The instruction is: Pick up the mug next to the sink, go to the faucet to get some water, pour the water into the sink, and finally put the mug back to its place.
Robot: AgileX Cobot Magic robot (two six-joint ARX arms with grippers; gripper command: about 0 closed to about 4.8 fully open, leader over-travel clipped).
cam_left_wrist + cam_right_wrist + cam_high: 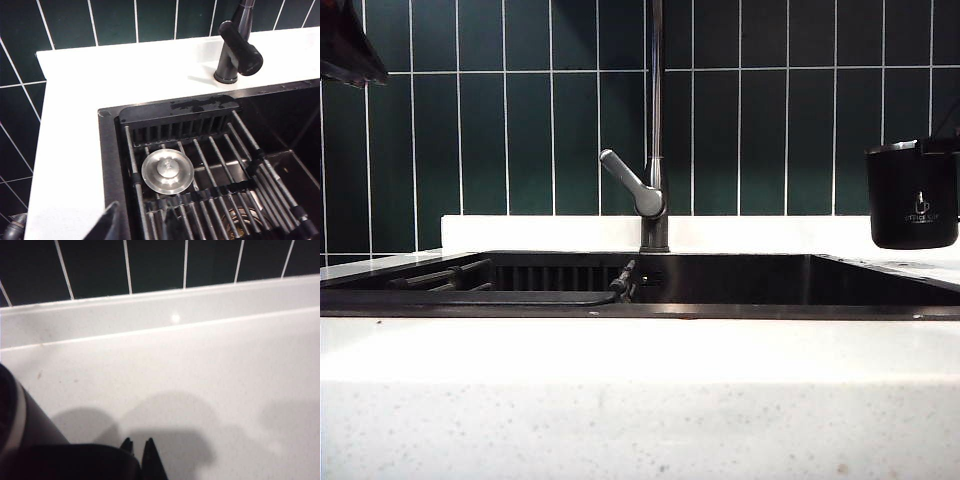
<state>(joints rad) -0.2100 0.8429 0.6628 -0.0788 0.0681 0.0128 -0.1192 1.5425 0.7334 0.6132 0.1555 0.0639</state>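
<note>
**Over the counter, right of the basin: mug lifted, filling and pouring done**

Beside the sink (650, 300) the mug (912, 195) hangs clear of the white countertop (620, 380), right gripper (138, 450) clamped on it. Only setting it back down and letting go remain. Left gripper (137, 220) hovers half-spread over the sink's rack, empty.
</note>
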